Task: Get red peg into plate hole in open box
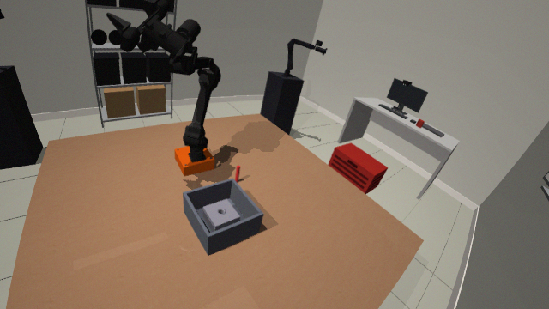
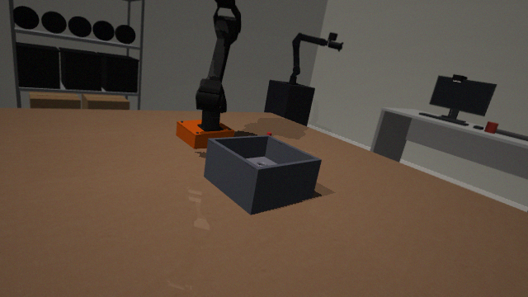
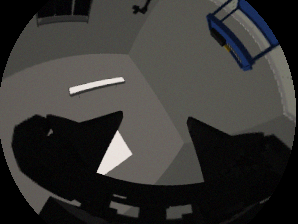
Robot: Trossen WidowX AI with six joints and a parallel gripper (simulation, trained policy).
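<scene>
The red peg [image 1: 238,173] stands upright on the table just behind the open box; in the exterior view only its top [image 2: 269,134] shows over the box's back rim. The grey box [image 1: 235,239] [image 2: 285,184] sits on the table. The light plate [image 1: 229,219] [image 2: 268,161] lies at its bottom, and the hole in it is empty. My gripper [image 3: 155,117] is wide open with nothing between the fingers. It is raised high above the table, far from peg and box, and faces the walls and ceiling. The exterior view does not show it.
The orange arm base [image 1: 195,165] [image 2: 202,134] stands on the table [image 1: 129,275] [image 2: 103,231], behind the box and left of the peg. A shelf rack stands behind the arm. A red drawer cabinet [image 1: 358,167] and a desk are off the table on the right.
</scene>
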